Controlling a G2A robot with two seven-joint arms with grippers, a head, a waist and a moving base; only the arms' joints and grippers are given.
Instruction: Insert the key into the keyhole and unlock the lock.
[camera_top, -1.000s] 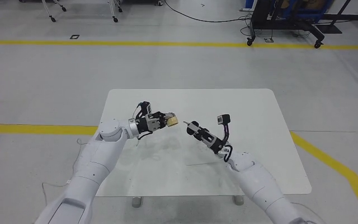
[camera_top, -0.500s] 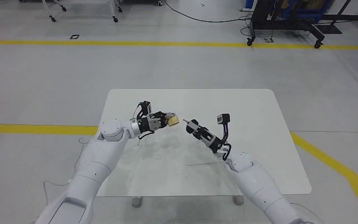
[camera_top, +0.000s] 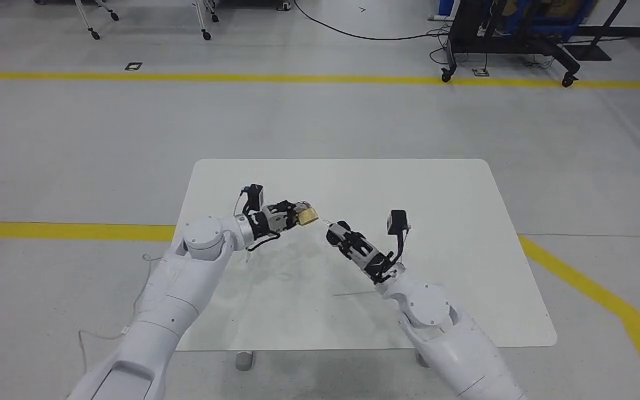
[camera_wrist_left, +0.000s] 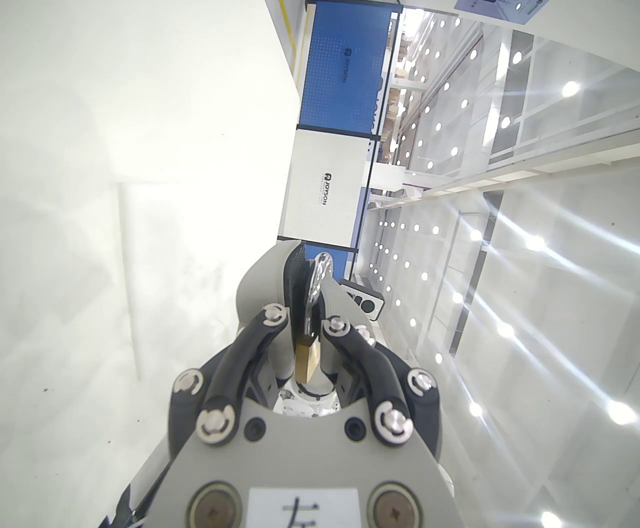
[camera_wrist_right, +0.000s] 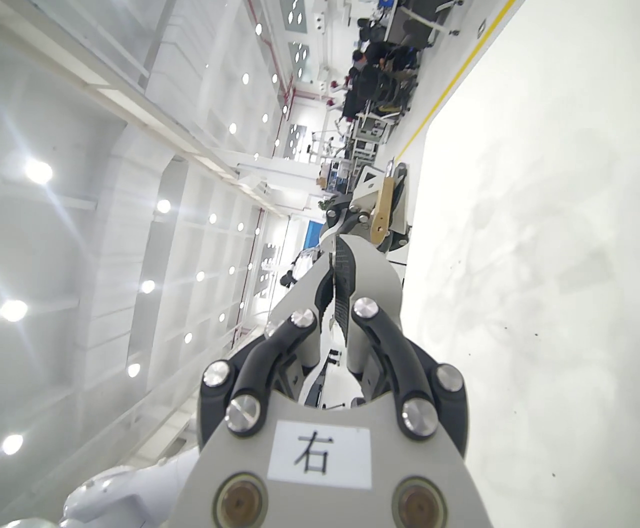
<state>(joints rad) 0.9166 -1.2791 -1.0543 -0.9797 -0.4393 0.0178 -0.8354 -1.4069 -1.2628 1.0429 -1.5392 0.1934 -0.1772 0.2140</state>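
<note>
A small, blocky, brass-coloured metal padlock is pinched in the closed left claw, held in the air above a smooth white table with rounded corners. The right claw is clamped on a thin silver metal key, which points at the padlock just beside it. The table edges lie well apart from both.

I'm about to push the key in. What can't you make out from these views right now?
1. Top view: key and padlock are too small to tell whether the tip touches the keyhole.
2. Left wrist view: the padlock's keyhole face points away from the camera.
3. Right wrist view: the fingers of the right gripper cover the key blade. The padlock shows edge-on, keyhole unreadable.
</note>
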